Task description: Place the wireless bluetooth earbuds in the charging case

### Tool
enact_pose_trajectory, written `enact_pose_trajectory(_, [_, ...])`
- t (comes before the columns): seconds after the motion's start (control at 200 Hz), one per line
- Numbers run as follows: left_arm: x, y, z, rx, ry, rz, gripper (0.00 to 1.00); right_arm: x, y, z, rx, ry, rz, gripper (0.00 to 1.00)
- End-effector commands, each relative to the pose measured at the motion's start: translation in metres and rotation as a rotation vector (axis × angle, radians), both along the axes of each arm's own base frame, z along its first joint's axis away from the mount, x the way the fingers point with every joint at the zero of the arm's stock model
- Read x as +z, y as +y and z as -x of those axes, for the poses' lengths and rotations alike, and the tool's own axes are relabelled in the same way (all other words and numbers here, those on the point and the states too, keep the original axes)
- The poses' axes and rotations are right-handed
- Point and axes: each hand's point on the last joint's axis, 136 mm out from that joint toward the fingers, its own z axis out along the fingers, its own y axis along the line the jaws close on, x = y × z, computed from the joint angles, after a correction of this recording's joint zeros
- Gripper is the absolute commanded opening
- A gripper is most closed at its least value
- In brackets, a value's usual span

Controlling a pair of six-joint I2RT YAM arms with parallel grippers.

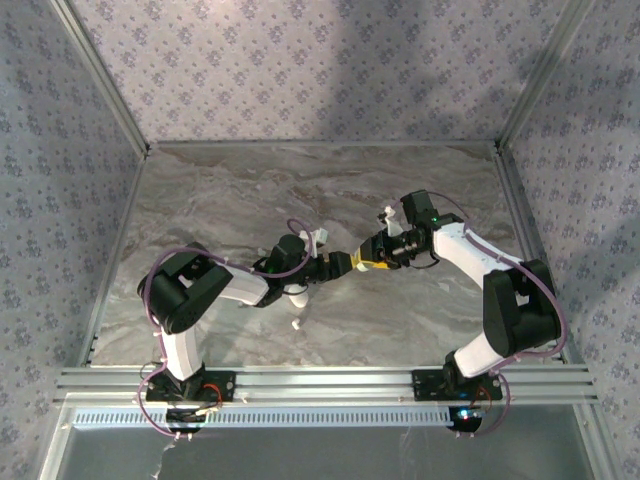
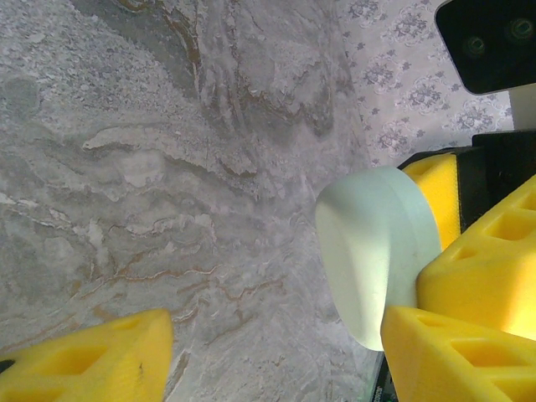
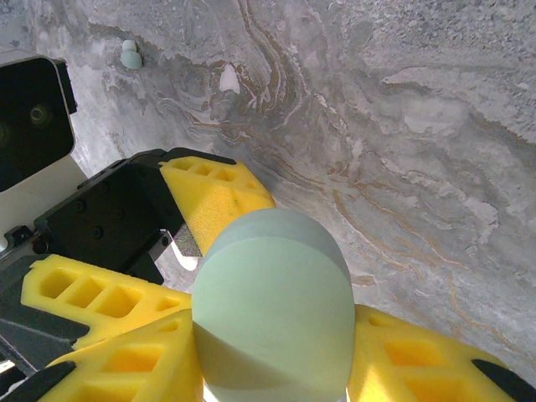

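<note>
The pale green oval charging case [image 3: 272, 310] is closed and hangs above the table, with my right gripper [image 3: 272, 356] shut on it from both sides. My left gripper [image 2: 276, 335] faces it, open. One of its yellow fingers [image 2: 452, 352] lies against the case [image 2: 377, 251], and the other stands far off to the left. In the top view the two grippers meet at mid-table, left gripper [image 1: 340, 267] against right gripper [image 1: 368, 262]. A tiny pale earbud [image 3: 130, 54] and a small white bit [image 3: 228, 79] lie on the marble beyond.
A white oval thing [image 1: 298, 296] sits under the left forearm, and a small white bit [image 1: 296, 323] lies just in front of it. Patterned walls and a metal frame [image 1: 300, 380] bound the marble table [image 1: 230, 190].
</note>
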Motion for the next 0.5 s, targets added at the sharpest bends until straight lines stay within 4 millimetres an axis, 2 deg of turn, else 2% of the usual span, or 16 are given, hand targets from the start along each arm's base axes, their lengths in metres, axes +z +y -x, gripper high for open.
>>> enact_pose_trajectory(0.0, [0.027,-0.0137,-0.0025,-0.029,-0.061,0.076,0.68,0.0014,0.0105,0.0112,0.031,0.034,-0.043,0.42])
enact_pose_trajectory(0.495, [0.0326,-0.016,-0.0014,-0.038,-0.068,0.088,0.68,-0.0025,0.0156,0.0125,0.042,0.041,-0.041,0.41])
